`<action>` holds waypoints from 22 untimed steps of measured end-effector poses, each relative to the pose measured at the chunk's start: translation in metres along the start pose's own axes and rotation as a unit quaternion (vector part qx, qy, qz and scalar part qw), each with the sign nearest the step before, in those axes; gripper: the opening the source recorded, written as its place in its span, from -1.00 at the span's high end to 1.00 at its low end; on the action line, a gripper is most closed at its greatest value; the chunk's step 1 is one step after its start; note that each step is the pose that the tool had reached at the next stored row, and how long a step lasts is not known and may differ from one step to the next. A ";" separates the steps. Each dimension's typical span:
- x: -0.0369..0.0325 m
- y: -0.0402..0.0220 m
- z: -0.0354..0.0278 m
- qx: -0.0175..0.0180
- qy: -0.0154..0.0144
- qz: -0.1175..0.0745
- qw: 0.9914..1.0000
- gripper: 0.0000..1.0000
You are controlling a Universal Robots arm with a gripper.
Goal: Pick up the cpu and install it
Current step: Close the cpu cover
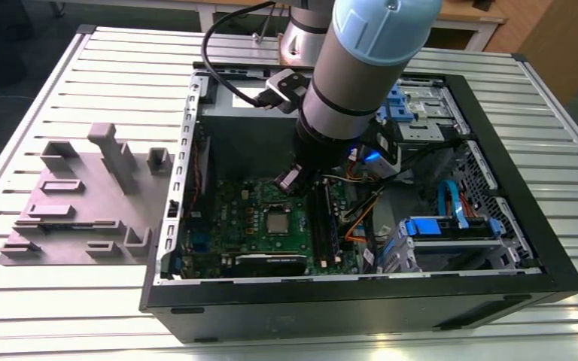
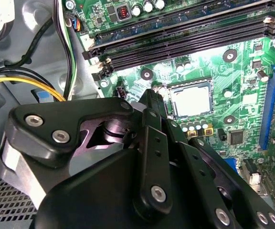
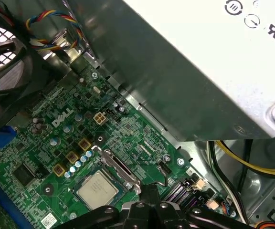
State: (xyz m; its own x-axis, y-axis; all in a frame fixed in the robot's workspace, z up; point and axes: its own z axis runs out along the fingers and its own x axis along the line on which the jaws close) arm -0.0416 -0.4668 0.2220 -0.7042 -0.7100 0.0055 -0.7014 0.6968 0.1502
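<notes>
The cpu [image 1: 277, 221], a small square chip with a silvery top, lies flat in its socket on the green motherboard [image 1: 238, 218] inside the open computer case. It shows in both wrist views [image 2: 191, 101] [image 3: 97, 189]. My gripper [image 1: 291, 184] hangs inside the case just above the board, a short way from the cpu and not touching it. Its black fingers [image 2: 149, 102] meet at a narrow tip [image 3: 149, 190], with nothing between them.
The grey power-supply box [image 3: 199, 57] stands close beside the arm. Long black memory slots [image 2: 185, 33] run next to the socket. Yellow and black cables [image 2: 23, 82] cross the case floor. Blue drive caddies [image 1: 450, 226] sit at the exterior view's right, and a grey fixture [image 1: 78, 195] lies on the table outside.
</notes>
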 end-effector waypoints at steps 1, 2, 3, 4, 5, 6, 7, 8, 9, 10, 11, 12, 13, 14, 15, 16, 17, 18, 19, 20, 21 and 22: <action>0.0001 0.0000 0.0000 0.000 0.000 -0.002 1.000 0.80; 0.0001 -0.0001 0.0000 0.000 0.001 -0.004 1.000 0.80; 0.0002 -0.0002 0.0000 0.000 0.001 -0.008 1.000 0.80; 0.0002 -0.0003 0.0000 0.000 0.002 -0.011 1.000 0.80; 0.0002 -0.0003 0.0000 0.000 0.002 -0.015 1.000 0.80; 0.0003 -0.0003 0.0000 0.000 0.003 -0.019 1.000 0.80; 0.0003 -0.0004 0.0001 0.000 0.003 -0.022 1.000 0.80; 0.0004 -0.0004 0.0000 0.000 0.004 -0.026 1.000 0.80; 0.0004 -0.0005 0.0001 0.000 0.005 -0.030 1.000 0.80; 0.0004 -0.0005 0.0001 0.000 0.005 -0.034 0.999 0.80; 0.0005 -0.0006 0.0001 0.000 0.006 -0.037 0.999 0.80; 0.0005 -0.0006 0.0001 0.000 0.006 -0.041 0.999 0.80; 0.0005 -0.0007 0.0001 0.000 0.007 -0.045 0.999 0.80; 0.0005 -0.0007 0.0002 0.000 0.007 -0.049 0.999 0.80; 0.0006 -0.0007 0.0001 0.000 0.008 -0.052 0.999 0.80; 0.0006 -0.0008 0.0002 0.000 0.009 -0.057 0.998 0.80; 0.0006 -0.0008 0.0002 0.000 0.009 -0.061 0.998 0.80; 0.0006 -0.0009 0.0002 0.000 0.010 -0.064 0.998 0.80; 0.0006 -0.0009 0.0002 0.000 0.010 -0.068 0.998 0.80; 0.0006 -0.0010 0.0002 0.000 0.011 -0.072 0.997 0.80; 0.0005 -0.0011 0.0002 0.000 0.011 -0.076 0.997 0.80; 0.0004 -0.0014 0.0002 0.000 0.012 -0.079 0.997 0.80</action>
State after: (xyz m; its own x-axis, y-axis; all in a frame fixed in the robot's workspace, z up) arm -0.0409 -0.4680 0.2215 -0.5828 -0.8126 0.0056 -0.8029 0.5769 0.1502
